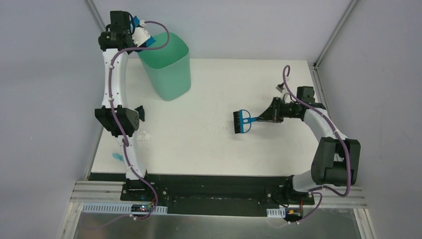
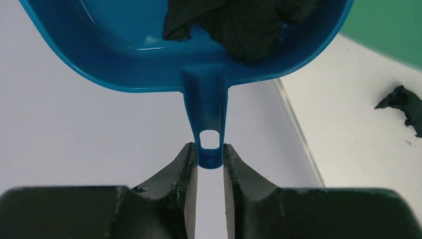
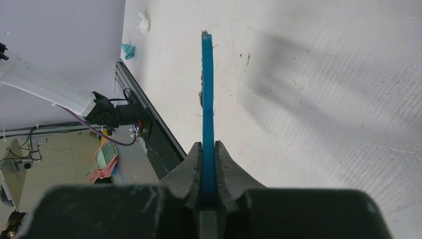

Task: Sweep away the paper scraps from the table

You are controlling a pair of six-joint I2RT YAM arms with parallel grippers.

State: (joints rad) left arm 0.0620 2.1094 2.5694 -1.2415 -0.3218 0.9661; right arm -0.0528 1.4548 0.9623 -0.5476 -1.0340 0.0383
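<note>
Black crumpled paper scraps [image 2: 239, 25] sat in the blue plastic dustpan [image 2: 124, 59], right ahead of the left jaws, which were pinched nearly closed on its handle, up by the mint-green plastic bin [image 1: 169, 74]. Another black scrap [image 2: 403, 102] lay on the white tabletop [image 1: 224, 84]. A white scrap [image 1: 144, 135] and a light blue scrap [image 1: 118, 157] rested near its front-left edge, well apart from both jaws. The right jaws were clamped tight on the blue hand brush [image 1: 242, 122], mid-tabletop.
</note>
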